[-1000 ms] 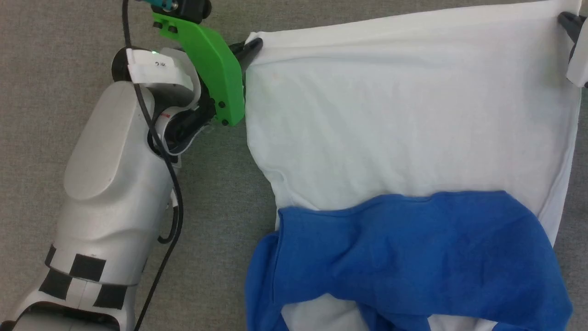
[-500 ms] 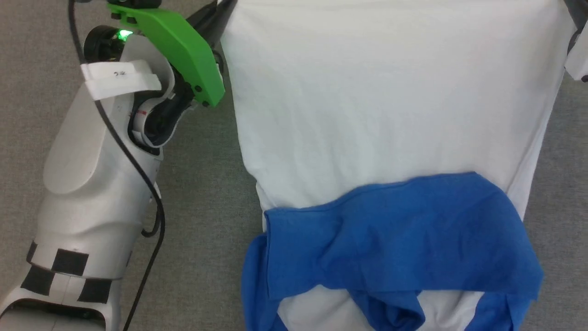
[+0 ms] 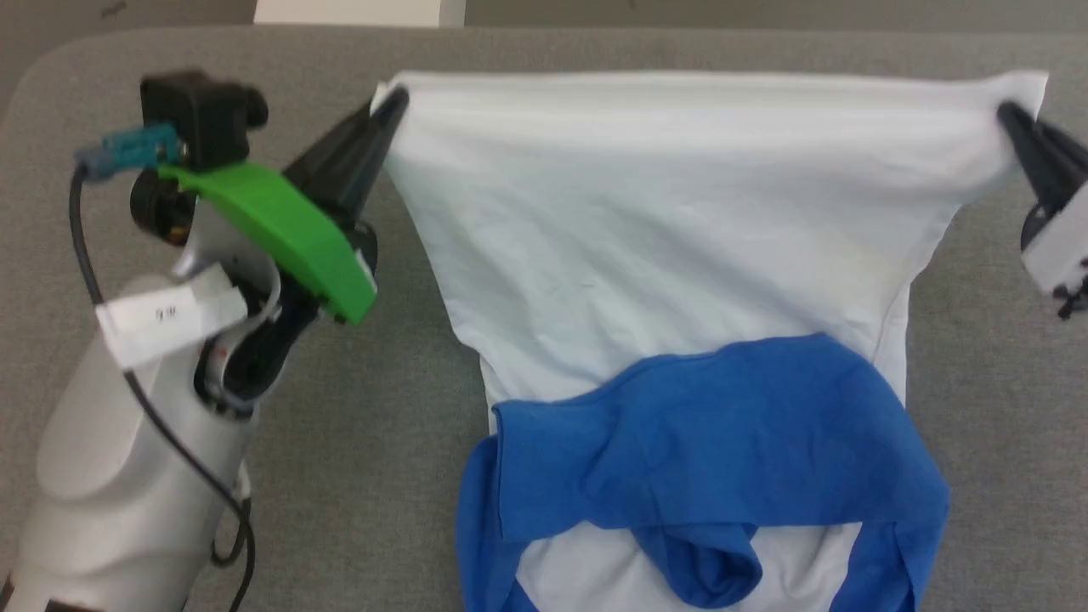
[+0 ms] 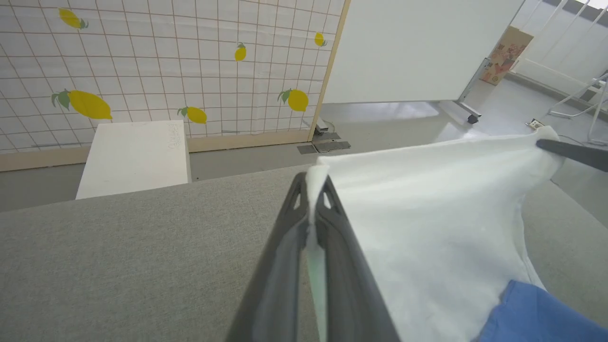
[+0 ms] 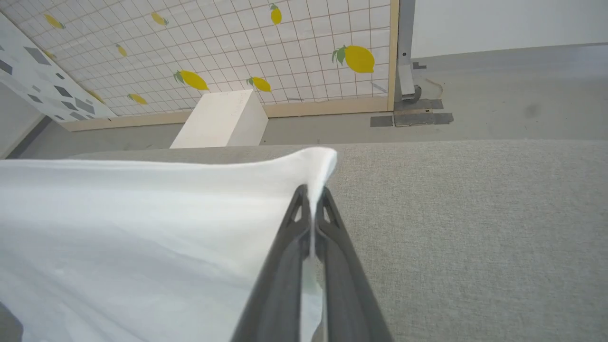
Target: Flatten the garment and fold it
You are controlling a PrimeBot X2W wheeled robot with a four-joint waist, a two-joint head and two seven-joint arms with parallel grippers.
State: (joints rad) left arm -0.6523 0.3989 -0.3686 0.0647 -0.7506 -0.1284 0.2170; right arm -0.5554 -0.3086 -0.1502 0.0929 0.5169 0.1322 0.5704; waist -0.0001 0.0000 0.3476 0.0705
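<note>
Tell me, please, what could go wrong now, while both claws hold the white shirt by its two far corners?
1. The left claw and the right claw each pinch only a small corner of the garment. If the stretch tightens, a corner might slip out.
2. The blue sleeves lie bunched across the lower part of the shirt. Folding over them would probably trap wrinkles and give an uneven fold.
</note>
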